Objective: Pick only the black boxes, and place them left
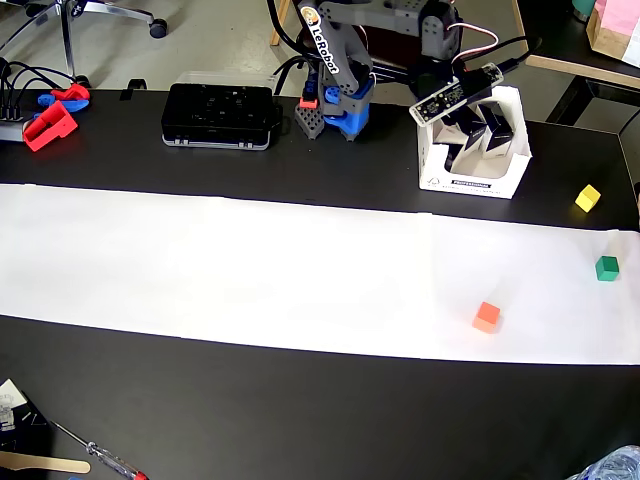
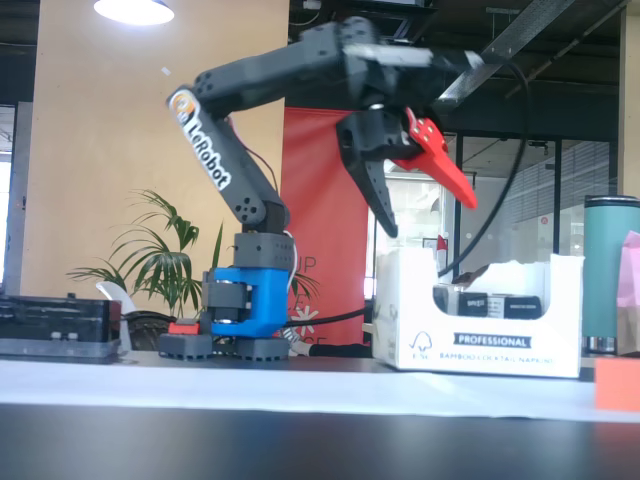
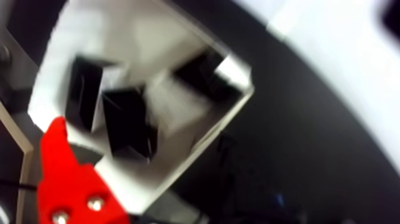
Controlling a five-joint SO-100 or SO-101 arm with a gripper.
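The black boxes [image 1: 482, 133] sit inside a white open-topped carton [image 1: 500, 187] on the dark table [image 1: 300, 400], at the right end of the overhead view, behind the long white paper strip [image 1: 220, 270]. In the wrist view the boxes [image 3: 128, 122] show as blurred dark oblongs leaning against one another within the carton's [image 3: 196, 128] white walls; at least three can be made out, though the blur hides any print. In the fixed view two of them [image 2: 500, 303] peek through the carton's [image 2: 480, 345] cut-down front, above a label reading PROFESSIONAL. The gripper [image 2: 432, 218] hangs just above the carton's left end in that view, its black finger and red finger spread wide apart in a V, with nothing between them. From overhead the gripper [image 1: 462, 125] is over the carton's rear half, largely hidden beneath the wrist camera board. The arm [image 2: 215, 150], marked LeRobot, rises from a blue base [image 1: 345, 110] at the table's back edge. On the paper strip lie an orange-red cube [image 1: 487, 317] and a green cube [image 1: 607, 268]; a yellow cube [image 1: 588, 198] rests on the bare table just beside the carton's right. A flat black device [image 1: 218, 115] sits left of the base, and red and blue plastic parts [image 1: 52, 118] lie at the far left.
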